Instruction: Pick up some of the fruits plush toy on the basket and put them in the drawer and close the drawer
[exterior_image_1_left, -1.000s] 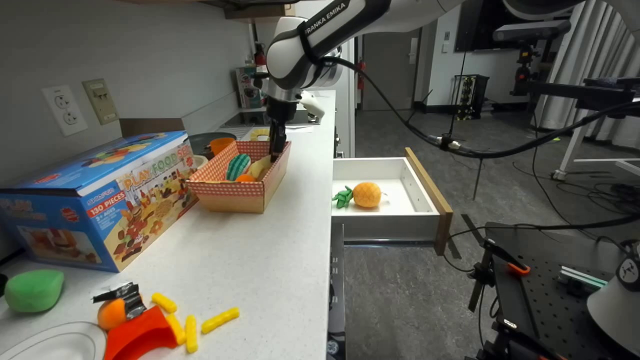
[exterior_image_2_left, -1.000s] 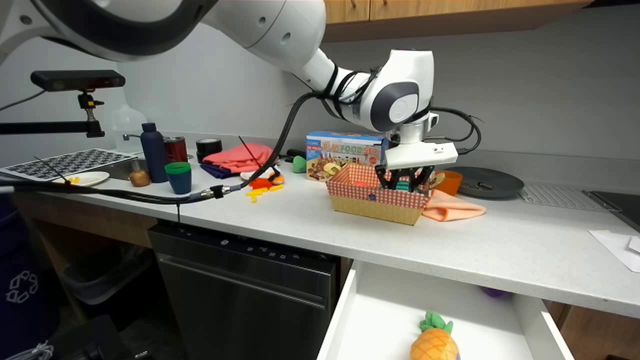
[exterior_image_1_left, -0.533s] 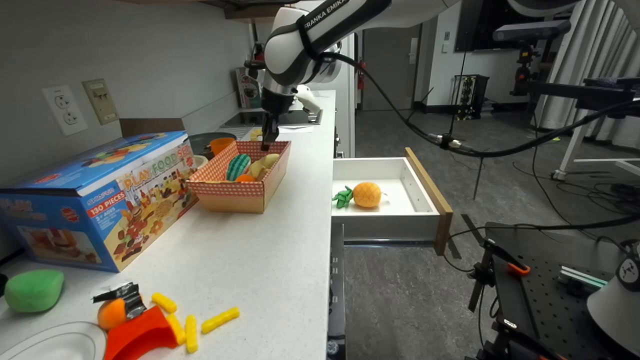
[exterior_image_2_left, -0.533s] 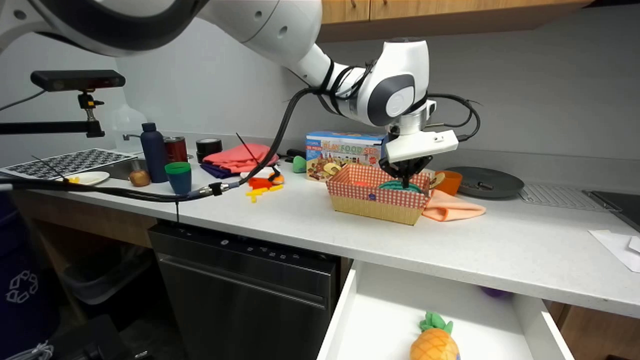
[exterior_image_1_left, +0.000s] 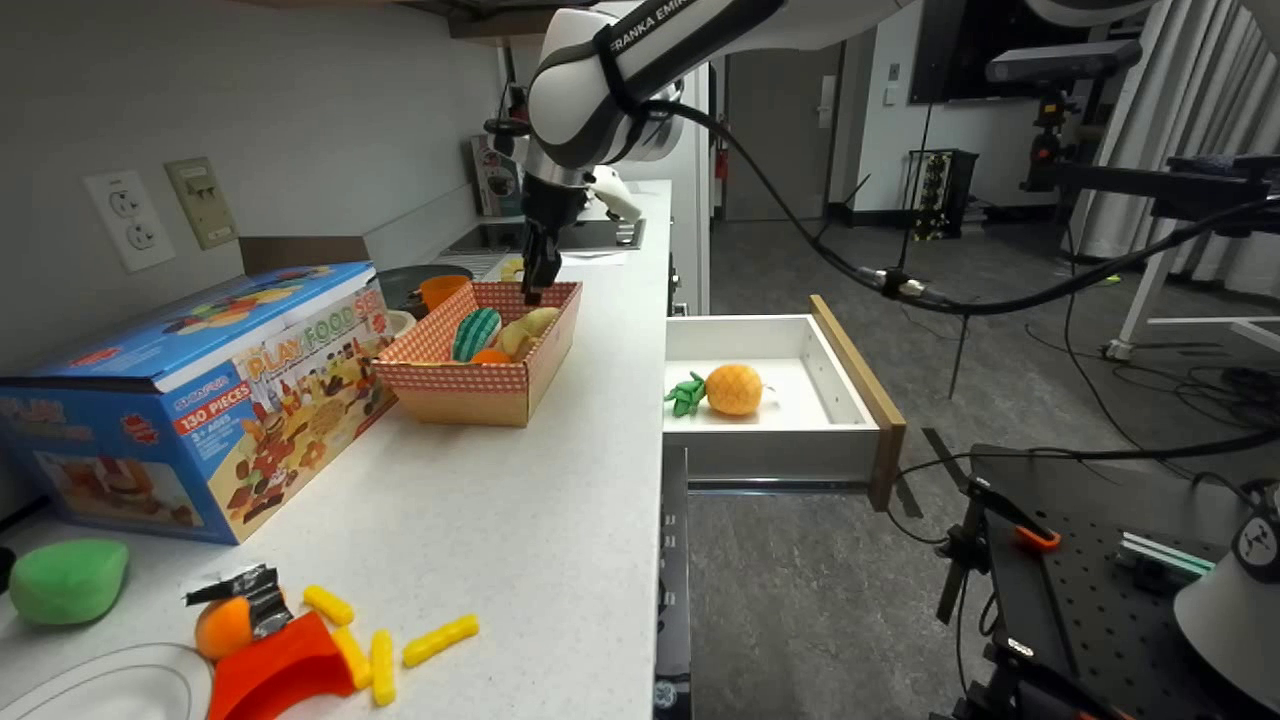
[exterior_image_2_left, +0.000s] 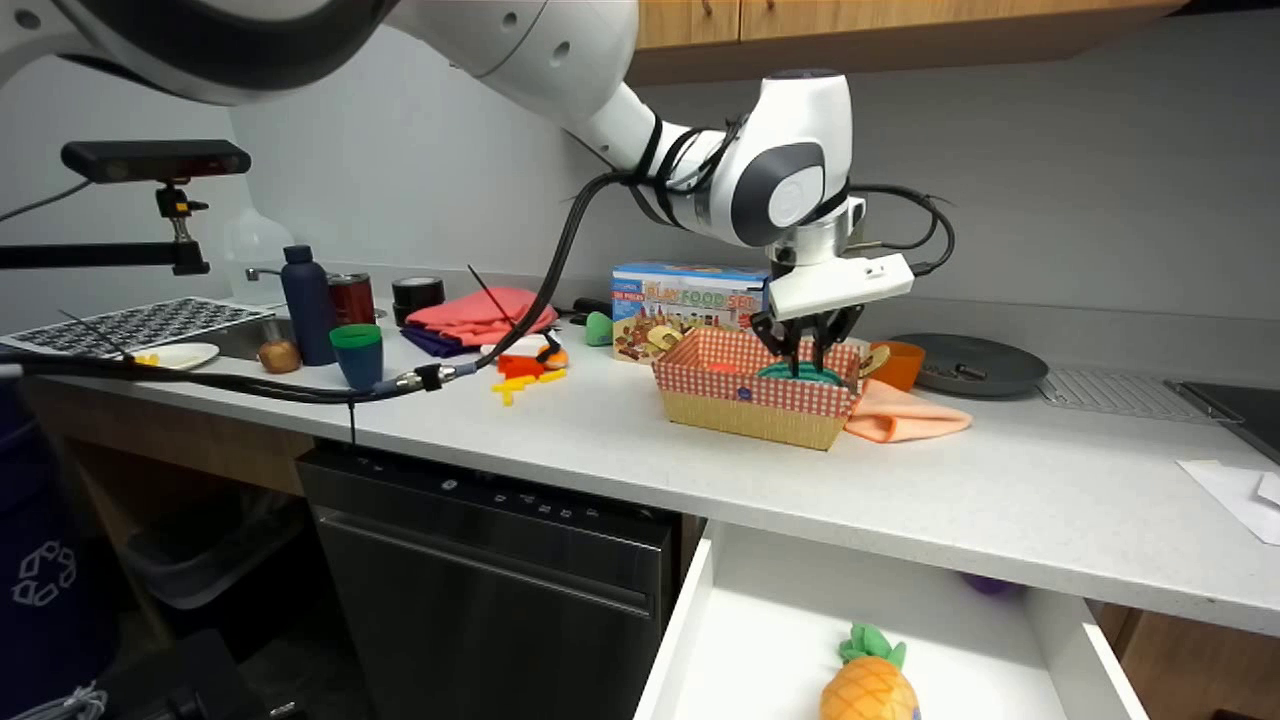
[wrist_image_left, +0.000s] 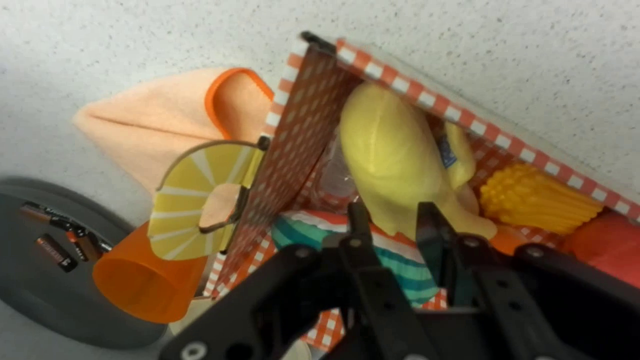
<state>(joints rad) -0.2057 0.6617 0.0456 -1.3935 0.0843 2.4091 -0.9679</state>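
Note:
The red-checked basket (exterior_image_1_left: 455, 380) stands on the counter; it also shows in an exterior view (exterior_image_2_left: 745, 412). In the wrist view it holds a yellow plush toy (wrist_image_left: 390, 150), a striped watermelon-slice plush (wrist_image_left: 410, 275) and a piece of orange (wrist_image_left: 507, 240). My gripper (wrist_image_left: 393, 212) is partly open and empty, over the basket's end (exterior_image_2_left: 806, 368). Its fingertips overlap the yellow plush's lower end; I cannot tell whether they touch it. The drawer (exterior_image_1_left: 770, 462) stands open below the counter. An orange pineapple plush (exterior_image_1_left: 734, 390) with green leaves lies in it.
A blue play food box (exterior_image_1_left: 210, 400) stands beside the basket. A peach cloth (exterior_image_2_left: 905, 412), an orange cup (wrist_image_left: 145, 275) and a dark pan (wrist_image_left: 75, 305) lie near the basket's end. Yellow and red toys (exterior_image_1_left: 285, 665) lie farther along the counter. A purple thing (exterior_image_2_left: 990, 583) sits deep in the drawer.
My gripper has risen from inside the basket and shifted slightly toward the wall. Its fingers were spread, then looked together, and are now apart again. The plush toys look unmoved.

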